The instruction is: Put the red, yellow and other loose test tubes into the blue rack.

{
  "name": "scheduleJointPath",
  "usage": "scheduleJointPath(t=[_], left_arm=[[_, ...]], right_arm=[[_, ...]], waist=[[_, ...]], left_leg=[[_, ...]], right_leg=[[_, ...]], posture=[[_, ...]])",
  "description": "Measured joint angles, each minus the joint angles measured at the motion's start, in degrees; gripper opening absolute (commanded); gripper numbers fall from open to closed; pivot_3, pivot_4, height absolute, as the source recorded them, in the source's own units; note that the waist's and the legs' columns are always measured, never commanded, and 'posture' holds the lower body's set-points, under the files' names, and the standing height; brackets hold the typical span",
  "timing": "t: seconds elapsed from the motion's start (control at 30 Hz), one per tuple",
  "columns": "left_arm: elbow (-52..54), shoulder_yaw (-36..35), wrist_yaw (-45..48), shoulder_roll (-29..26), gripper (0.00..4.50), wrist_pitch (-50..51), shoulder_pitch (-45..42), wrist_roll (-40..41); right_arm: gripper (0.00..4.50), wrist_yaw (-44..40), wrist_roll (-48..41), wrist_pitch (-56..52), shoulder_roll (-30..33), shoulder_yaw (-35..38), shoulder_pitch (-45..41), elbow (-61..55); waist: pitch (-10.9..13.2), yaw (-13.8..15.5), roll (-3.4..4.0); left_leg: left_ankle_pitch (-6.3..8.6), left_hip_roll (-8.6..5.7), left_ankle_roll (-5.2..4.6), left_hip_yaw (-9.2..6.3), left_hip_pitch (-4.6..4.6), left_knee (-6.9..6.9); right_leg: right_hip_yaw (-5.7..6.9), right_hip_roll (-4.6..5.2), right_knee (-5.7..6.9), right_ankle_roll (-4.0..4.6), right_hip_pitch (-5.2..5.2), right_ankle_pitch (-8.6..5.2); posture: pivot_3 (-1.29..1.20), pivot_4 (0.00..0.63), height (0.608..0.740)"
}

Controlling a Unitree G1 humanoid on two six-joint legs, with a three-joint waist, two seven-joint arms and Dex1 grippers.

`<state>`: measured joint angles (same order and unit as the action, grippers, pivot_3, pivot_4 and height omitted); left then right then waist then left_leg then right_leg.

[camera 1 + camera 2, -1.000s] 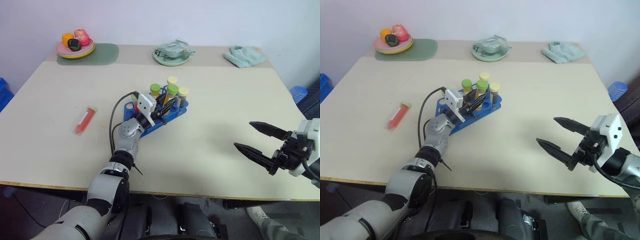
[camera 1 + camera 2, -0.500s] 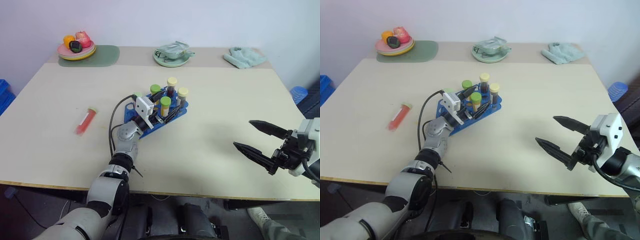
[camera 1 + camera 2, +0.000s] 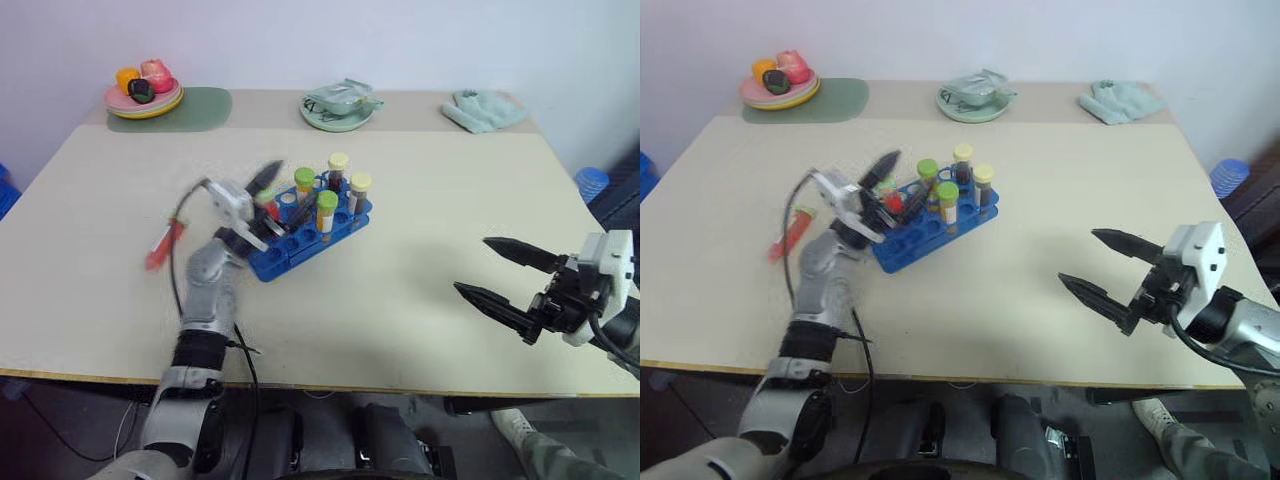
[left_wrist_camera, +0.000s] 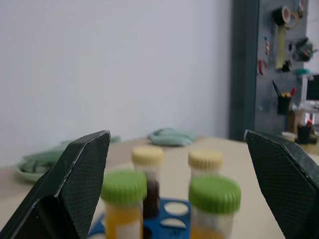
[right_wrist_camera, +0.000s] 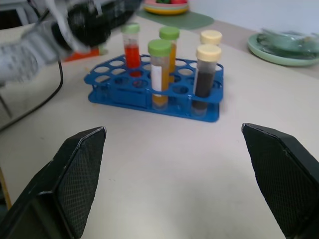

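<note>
Head view: left claw [image 3: 262,192] is lifted off the near-left end of the blue rack [image 3: 310,234], jaws spread, nothing between them. Five tubes stand in the rack, including a red one [image 3: 894,203] just behind the claw. One loose red tube [image 3: 161,246] lies flat on the tabletop [image 3: 420,200], left of the rack and apart from it. We judge the step in hand is going for that tube: swing left clear of the standing caps, come down over its middle with jaws across its length, then close. Grabbing near the cap end risks it pivoting.

Left wrist view: both fingers [image 4: 75,184] wide apart, empty gap; green and cream caps sit beyond them, not touched.

Right wrist view: right claw's fingers [image 5: 75,174] also wide apart, empty, aimed at the rack from well off. Red tube [image 5: 131,47] upright at the far-left rows.

Right claw [image 3: 1110,280] hovers over bare tabletop, touching nothing.
</note>
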<state>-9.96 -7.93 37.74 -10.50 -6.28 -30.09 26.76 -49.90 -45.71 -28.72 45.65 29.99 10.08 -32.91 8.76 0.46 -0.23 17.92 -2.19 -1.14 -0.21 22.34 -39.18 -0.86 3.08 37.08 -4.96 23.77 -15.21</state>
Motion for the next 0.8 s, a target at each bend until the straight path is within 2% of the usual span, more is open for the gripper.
scheduleJointPath(t=[0.1,0.2,0.4,0.53,0.6,0.8], left_arm=[[6.12,-6.57,-11.68,-4.98,4.43,12.08,-3.93,3.70],[8.21,-8.86,-22.33,-10.18,4.43,23.89,-5.69,2.27],[9.78,-12.31,-31.71,-18.86,4.43,46.52,-4.26,2.41],[9.35,-13.24,-34.37,-26.70,4.43,72.53,-8.88,4.58],[6.84,-12.72,-33.13,-30.09,4.43,81.74,-12.46,5.17],[-0.75,-7.60,-30.18,-35.39,4.43,92.13,-17.85,2.79]], right_arm=[[4.50,-1.29,0.44,1.52,-0.14,-2.67,-3.86,1.46],[4.50,-2.88,0.46,2.71,-0.56,-6.13,-7.98,2.21],[4.50,-6.78,2.89,5.43,-1.95,-14.57,-15.78,6.58],[4.50,-9.53,4.20,6.70,-2.39,-18.91,-20.22,9.05],[4.50,-11.17,4.86,7.41,-2.89,-20.99,-22.50,10.15],[4.50,-13.33,6.30,8.68,-4.34,-24.10,-25.62,12.96]], waist=[[0.00,-0.09,0.01],[0.00,0.15,0.01],[0.19,0.17,-0.32],[0.33,0.25,-0.54],[0.34,0.24,-0.56],[0.34,0.15,-0.56]], left_leg=[[-0.01,0.00,0.02,0.00,-0.03,0.00],[-0.01,-0.03,0.01,0.00,-0.04,0.00],[-0.06,-0.02,0.11,-0.03,0.03,0.01],[-0.07,-0.04,0.13,-0.04,0.10,0.01],[-0.22,-0.06,0.39,-0.04,0.11,0.02],[-0.27,-0.07,0.51,-0.04,0.14,0.06]], right_leg=[[0.01,-0.03,0.04,0.00,-0.01,0.00],[0.01,-0.07,0.01,-0.01,-0.03,0.00],[0.01,-0.08,0.04,0.00,0.08,0.00],[0.02,-0.08,0.10,0.00,0.19,0.00],[0.02,-0.07,0.10,0.00,0.21,0.00],[-0.01,-0.04,0.12,0.00,0.29,0.00]], posture=[[0.00,0.150,0.740],[0.00,0.150,0.740],[0.00,0.150,0.740],[0.00,0.150,0.740],[0.00,0.150,0.740],[0.00,0.150,0.740]])
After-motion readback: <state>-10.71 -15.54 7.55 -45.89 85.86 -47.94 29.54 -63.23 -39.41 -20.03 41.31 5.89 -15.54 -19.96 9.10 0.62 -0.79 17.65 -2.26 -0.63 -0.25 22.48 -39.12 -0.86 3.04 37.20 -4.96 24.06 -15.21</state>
